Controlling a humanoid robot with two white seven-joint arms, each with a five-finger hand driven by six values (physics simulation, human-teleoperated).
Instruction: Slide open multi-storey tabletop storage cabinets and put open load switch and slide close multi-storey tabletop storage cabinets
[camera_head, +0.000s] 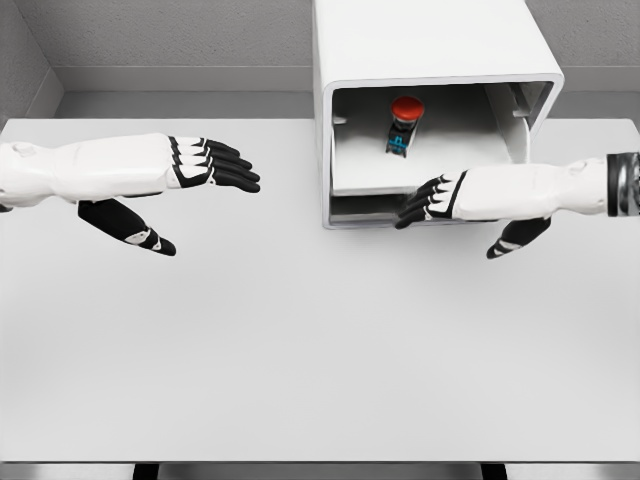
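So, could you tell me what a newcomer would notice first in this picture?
The red-capped switch stands out, lying inside the open upper drawer of the white cabinet at the table's far edge. The right hand reaches to the drawer's front edge, fingers stretched towards it. The left hand hovers open over the table at the left, holding nothing.

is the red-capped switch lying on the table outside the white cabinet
No, the red-capped switch sits inside the white cabinet's open upper compartment, behind the right hand at the drawer front.
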